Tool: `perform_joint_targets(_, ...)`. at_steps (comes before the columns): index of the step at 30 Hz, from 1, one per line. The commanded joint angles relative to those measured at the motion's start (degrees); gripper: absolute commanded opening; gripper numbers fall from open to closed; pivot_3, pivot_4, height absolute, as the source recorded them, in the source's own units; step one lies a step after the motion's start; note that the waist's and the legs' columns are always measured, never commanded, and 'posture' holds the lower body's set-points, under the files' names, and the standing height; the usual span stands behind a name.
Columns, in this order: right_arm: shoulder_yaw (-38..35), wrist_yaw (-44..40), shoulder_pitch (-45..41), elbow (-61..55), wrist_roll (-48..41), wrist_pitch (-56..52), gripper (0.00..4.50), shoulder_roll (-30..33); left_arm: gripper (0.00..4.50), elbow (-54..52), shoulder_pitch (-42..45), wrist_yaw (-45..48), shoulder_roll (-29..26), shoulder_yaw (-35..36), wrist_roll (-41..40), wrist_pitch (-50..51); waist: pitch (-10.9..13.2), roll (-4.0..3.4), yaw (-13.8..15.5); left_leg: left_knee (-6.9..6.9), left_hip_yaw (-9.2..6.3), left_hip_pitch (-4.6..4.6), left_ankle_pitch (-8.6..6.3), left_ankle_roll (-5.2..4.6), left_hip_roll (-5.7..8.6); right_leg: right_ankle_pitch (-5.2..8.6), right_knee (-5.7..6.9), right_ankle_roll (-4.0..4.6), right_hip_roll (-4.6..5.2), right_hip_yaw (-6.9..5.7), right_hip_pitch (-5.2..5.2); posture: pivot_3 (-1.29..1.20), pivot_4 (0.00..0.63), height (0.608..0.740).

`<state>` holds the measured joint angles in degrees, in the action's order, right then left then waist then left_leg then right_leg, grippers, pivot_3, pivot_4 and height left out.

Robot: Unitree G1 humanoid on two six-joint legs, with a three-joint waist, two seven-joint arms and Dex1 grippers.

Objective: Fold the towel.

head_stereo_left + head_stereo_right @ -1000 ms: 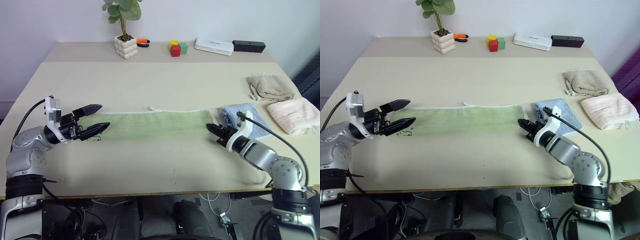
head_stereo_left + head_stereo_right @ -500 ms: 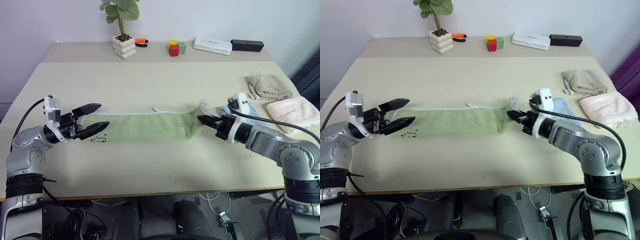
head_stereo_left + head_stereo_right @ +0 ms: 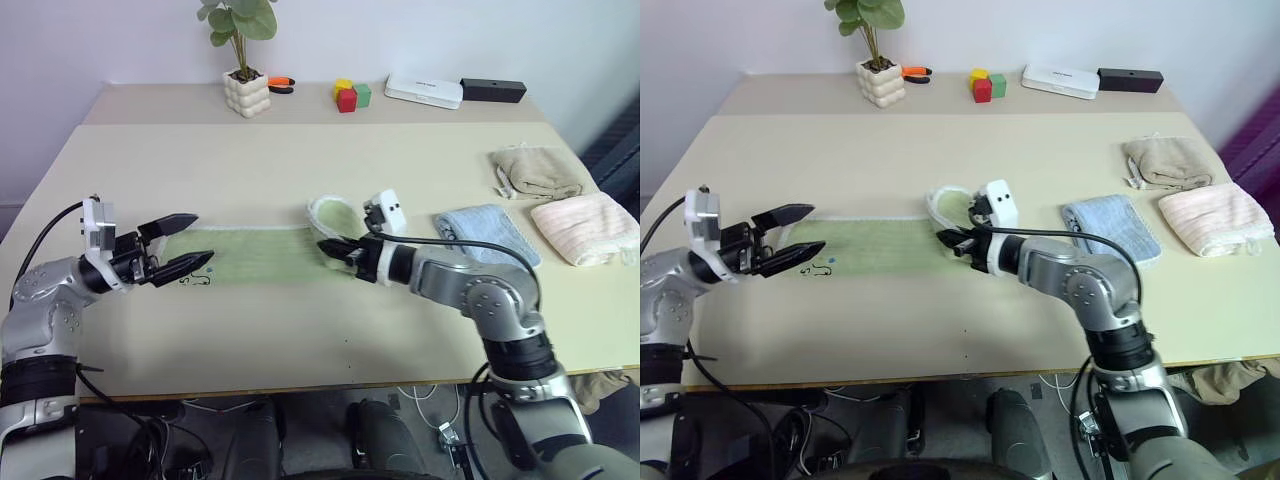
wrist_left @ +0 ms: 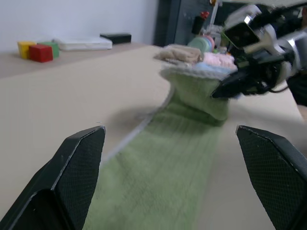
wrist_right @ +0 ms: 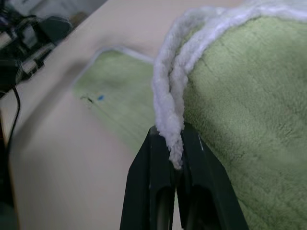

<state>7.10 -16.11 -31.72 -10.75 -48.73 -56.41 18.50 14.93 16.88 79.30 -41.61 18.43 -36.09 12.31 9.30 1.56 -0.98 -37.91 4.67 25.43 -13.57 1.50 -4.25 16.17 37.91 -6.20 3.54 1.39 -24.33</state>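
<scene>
Left eye view: the light green terry towel with whitish stitched edging (image 3: 262,255) lies as a narrow strip near the front middle of the beige tabletop (image 3: 300,160), its long axis running left to right across the robot. Its right end is lifted and curled over into a loop above the strip, pointing back toward the left end. The right gripper (image 3: 330,249) is clenched on that raised edge; the right wrist view shows the white edging pinched between the two black fingers (image 5: 146,191). A small dark embroidered mark sits at the flat left end, just beside the left gripper (image 3: 192,242), whose jaws are spread wide and grasp nothing.

To the right of the strip lie a light blue folded towel (image 3: 487,228), a pink folded towel (image 3: 585,227) and a beige folded towel (image 3: 538,171), all apart from the green cloth. Along the far edge stand a potted plant in a white bumpy pot (image 3: 248,90), an orange-handled tool (image 3: 284,84), coloured blocks (image 3: 349,95), a flat white box (image 3: 425,91) and a black bar-shaped box (image 3: 492,90). No writing can be read.
</scene>
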Motion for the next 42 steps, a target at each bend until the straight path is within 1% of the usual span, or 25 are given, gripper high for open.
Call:
perform_joint_targets(1,1.5,-1.8,-2.2,2.5,3.6,3.1,0.03,-3.3,4.50,-3.2,-1.5,0.6,-2.1,2.3,-1.9,1.5,0.0,0.00,0.2,0.00,0.00,0.00,0.00,0.00,-0.01,0.00,0.00,0.00,0.00,-0.01,0.00,0.00,0.150,0.735)
perform_joint_targets(3,2.4,-2.7,-2.8,4.5,5.2,4.0,0.03,-5.7,4.50,-3.8,-2.3,0.1,-2.5,2.8,-1.8,1.5,0.0,0.00,0.3,0.00,0.00,0.01,0.00,0.00,-0.01,0.00,0.00,0.00,0.01,-0.02,0.00,0.00,0.150,0.735)
perform_joint_targets(6,3.9,-4.3,-2.7,5.7,7.4,4.2,0.03,-7.7,4.50,-4.4,-3.1,-0.5,-2.6,3.2,-2.0,1.6,0.0,-0.01,0.3,-0.01,0.02,0.01,0.00,0.00,-0.01,0.00,0.00,0.01,0.03,-0.01,0.00,0.00,0.150,0.735)
perform_joint_targets(10,6.5,-5.9,-1.3,6.0,10.5,4.7,0.03,-9.1,4.50,-5.4,-3.8,-1.2,-2.3,3.4,-2.1,1.8,0.0,-0.01,0.1,0.00,0.02,0.01,0.00,0.00,-0.01,0.00,0.01,0.01,0.02,-0.02,0.00,0.00,0.150,0.735)
perform_joint_targets(15,7.4,-6.4,-0.6,7.2,13.6,5.6,0.03,-11.2,4.50,-6.3,-4.4,-1.9,-2.1,3.4,-2.2,1.8,0.0,-0.01,0.1,0.00,0.02,0.00,0.00,0.01,-0.01,0.00,0.01,0.01,0.02,-0.02,0.00,0.00,0.150,0.735)
perform_joint_targets(18,10.4,-8.3,-0.1,6.9,17.2,7.9,0.03,-10.8,4.50,-5.9,-4.2,-2.2,-2.0,3.2,-2.0,1.5,0.0,-0.02,0.1,0.01,0.02,0.00,0.00,0.01,-0.01,0.00,0.01,0.01,0.02,-0.02,-0.01,0.00,0.150,0.735)
perform_joint_targets(20,9.8,-9.6,0.0,7.2,17.0,8.4,0.03,-11.8,4.50,-5.7,-4.0,-2.3,-1.8,2.9,-1.7,1.3,0.0,-0.02,0.1,0.01,0.02,0.00,0.00,0.01,-0.01,0.00,0.01,0.01,0.02,-0.02,-0.01,0.00,0.150,0.735)
perform_joint_targets(23,8.1,-9.4,0.1,7.7,17.0,8.7,0.95,-13.2,4.50,-5.8,-3.7,-2.5,-1.7,2.6,-1.7,1.3,0.0,-0.02,0.1,0.01,0.02,0.00,0.00,0.01,-0.01,0.00,0.01,0.01,0.02,-0.02,-0.01,0.00,0.150,0.735)
perform_joint_targets(25,8.0,-9.2,0.1,7.9,18.2,8.9,1.80,-13.2,4.50,-5.8,-3.5,-2.6,-1.5,2.4,-1.6,1.3,0.0,-0.02,0.1,0.01,0.02,0.00,0.00,0.01,-0.01,0.00,0.01,0.01,0.01,-0.02,-0.01,0.00,0.150,0.735)
perform_joint_targets(26,7.9,-9.1,0.1,8.0,18.5,9.1,2.39,-13.3,4.50,-5.7,-3.4,-2.6,-1.4,2.3,-1.5,1.2,0.0,-0.02,0.1,0.01,0.02,0.00,0.00,0.01,-0.01,0.00,0.01,0.01,0.01,-0.02,-0.01,0.00,0.150,0.735)
perform_joint_targets(29,7.5,-9.7,-0.1,7.1,19.0,9.2,3.83,-13.1,4.50,-5.4,-2.9,-2.5,-1.2,2.0,-1.3,1.2,0.0,-0.02,0.1,0.01,0.03,0.00,0.00,0.01,-0.01,0.00,0.01,0.01,0.02,-0.02,-0.01,0.00,0.150,0.735)
perform_joint_targets(30,7.4,-10.2,0.0,6.4,18.8,8.9,4.39,-12.8,4.50,-5.4,-2.7,-2.5,-1.1,1.9,-1.4,1.4,0.0,-0.02,0.1,0.01,0.02,0.00,0.00,0.01,-0.01,0.00,0.01,0.01,0.02,-0.03,-0.01,0.00,0.150,0.735)
perform_joint_targets(31,7.6,-11.3,0.2,5.1,18.3,8.3,4.46,-12.2,4.50,-5.4,-2.5,-2.6,-1.0,1.8,-1.4,1.5,0.0,-0.02,0.1,0.01,0.02,0.00,0.00,0.01,-0.01,0.00,0.01,0.01,0.02,-0.03,-0.01,0.00,0.150,0.735)
perform_joint_targets(34,8.1,-14.5,0.7,2.3,17.3,7.2,4.46,-10.1,4.50,-5.0,-1.8,-2.5,-0.8,1.5,-1.2,1.4,0.0,-0.02,0.1,0.01,0.03,0.00,0.00,0.01,-0.01,0.00,0.01,0.01,0.02,-0.02,-0.01,0.00,0.150,0.735)
perform_joint_targets(36,5.4,-16.3,0.2,0.0,15.7,7.4,4.46,-8.4,4.50,-4.4,-1.2,-2.5,-0.7,1.3,-1.1,1.2,0.0,-0.03,0.1,0.01,0.03,0.00,0.00,0.01,-0.01,0.00,0.01,0.01,0.02,-0.02,-0.01,0.00,0.150,0.735)
perform_joint_targets(39,1.4,-17.8,-1.0,-0.6,13.9,8.9,4.46,-7.5,4.50,-3.7,-0.7,-2.5,-0.4,1.1,-0.8,0.9,0.0,-0.02,0.2,0.01,0.02,0.00,0.00,0.01,-0.01,0.00,0.01,0.01,0.02,-0.02,-0.01,0.00,0.150,0.735)
perform_joint_targets(41,-1.4,-16.7,-2.1,1.4,13.3,9.7,3.94,-8.8,4.50,-3.4,-0.4,-2.5,-0.1,0.8,-0.5,0.6,0.0,-0.02,0.2,0.01,0.03,0.00,0.00,0.01,-0.01,0.00,0.00,0.01,0.01,-0.02,-0.01,0.00,0.150,0.735)
perform_joint_targets(42,-1.7,-16.7,-2.4,2.1,13.7,10.4,3.57,-9.0,4.50,-3.4,-0.3,-2.5,0.1,0.6,-0.5,0.6,0.0,-0.02,0.2,0.01,0.03,-0.01,0.00,0.01,-0.01,0.00,0.01,0.01,0.01,-0.02,-0.01,0.00,0.150,0.735)
